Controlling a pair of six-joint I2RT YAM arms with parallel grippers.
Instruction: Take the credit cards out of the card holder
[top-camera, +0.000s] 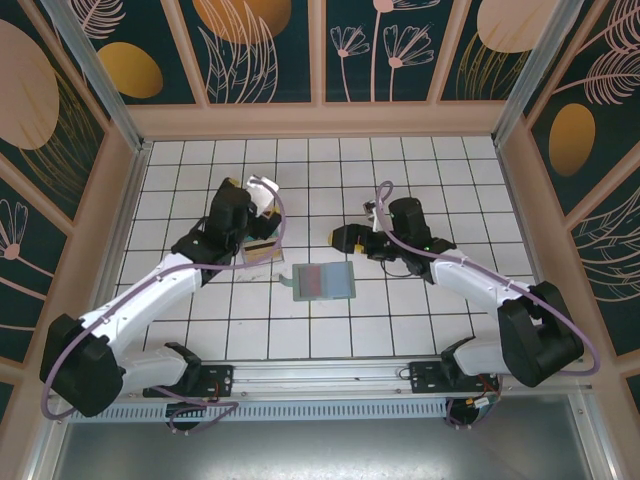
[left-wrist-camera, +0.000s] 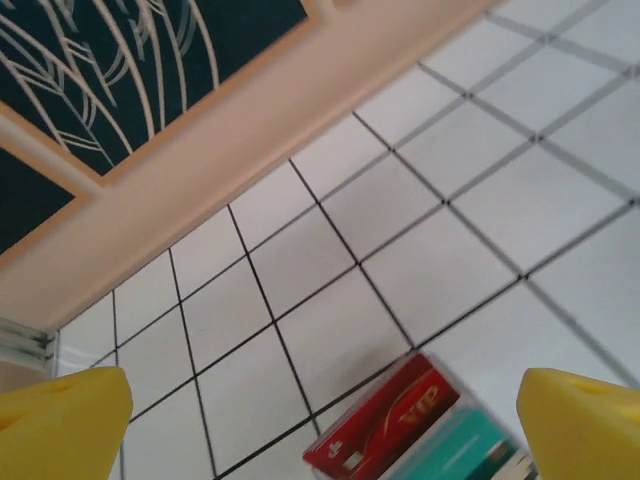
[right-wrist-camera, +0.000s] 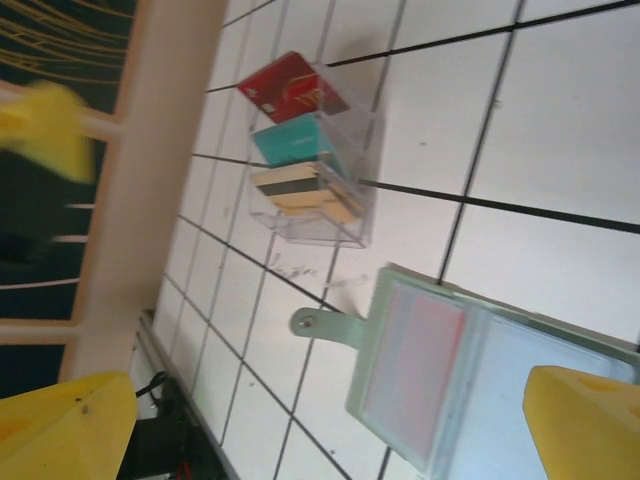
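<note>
The card holder (top-camera: 323, 281) lies open and flat on the tiles between the arms, grey-green with a snap tab (right-wrist-camera: 325, 325). A reddish credit card (right-wrist-camera: 415, 370) shows through its left clear sleeve. My right gripper (right-wrist-camera: 322, 425) hangs open well above the table and holds nothing; from the top it sits right of and behind the holder (top-camera: 343, 238). My left gripper (left-wrist-camera: 322, 425) is open wide and empty, above a red card (left-wrist-camera: 385, 420) and a teal card (left-wrist-camera: 460, 445) that stand in a clear tray (top-camera: 262, 252).
The clear tray (right-wrist-camera: 340, 225) stands left of and behind the holder with a red card (right-wrist-camera: 290, 88), a teal card (right-wrist-camera: 295, 140) and tan cards (right-wrist-camera: 305, 195) fanned in it. The wooden wall (left-wrist-camera: 200, 190) runs close behind the left gripper.
</note>
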